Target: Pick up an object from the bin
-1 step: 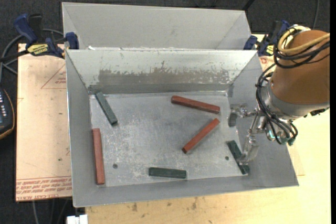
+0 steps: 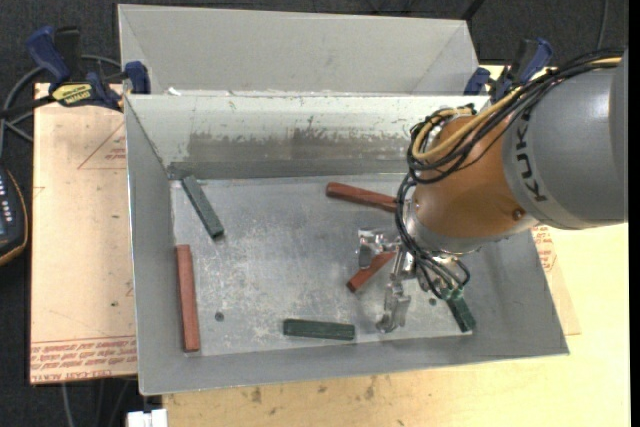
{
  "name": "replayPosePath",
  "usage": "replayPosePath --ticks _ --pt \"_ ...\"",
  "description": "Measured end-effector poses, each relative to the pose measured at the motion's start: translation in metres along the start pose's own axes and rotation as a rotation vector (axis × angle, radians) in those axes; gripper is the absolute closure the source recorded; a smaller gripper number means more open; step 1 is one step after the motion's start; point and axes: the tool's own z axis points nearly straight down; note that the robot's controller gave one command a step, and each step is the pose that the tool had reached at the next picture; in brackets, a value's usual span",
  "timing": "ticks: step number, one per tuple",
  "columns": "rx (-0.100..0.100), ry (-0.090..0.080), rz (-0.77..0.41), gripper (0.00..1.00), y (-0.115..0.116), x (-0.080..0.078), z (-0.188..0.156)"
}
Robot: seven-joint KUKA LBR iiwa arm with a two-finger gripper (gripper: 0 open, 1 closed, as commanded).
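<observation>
The arm (image 2: 520, 165) comes into the bin (image 2: 150, 215) from the right, and its orange wrist cover hangs over the right half of the floor. Below the wrist the jaws point down to the floor, in the right part of the bin near the front wall. They stand apart, released, one metal finger (image 2: 372, 241) further back and the other (image 2: 392, 313) closer to the front. Between them lies a short red-brown stick (image 2: 368, 272), tilted, with its upper end under the wrist. I cannot tell if a finger touches it, and it is not clamped.

A green stick (image 2: 318, 329) lies flat just left of the front finger. Another green stick (image 2: 461, 313) shows just beside the jaws on the right, partly under the cables. A second red-brown stick (image 2: 358, 196) lies near the back wall, reaching under the wrist. Well apart, on the left side, are a long red stick (image 2: 186, 298) and a green one (image 2: 202, 205)
</observation>
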Motion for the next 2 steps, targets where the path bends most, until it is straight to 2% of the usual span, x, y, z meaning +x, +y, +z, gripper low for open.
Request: replayPosePath --ticks 1,2 --pt "0.004 -0.010 -0.065 0.00 -0.0447 -0.0522 0.0208" --pt "0.003 -0.007 -0.069 1.00 -0.0427 -0.0512 0.0192"
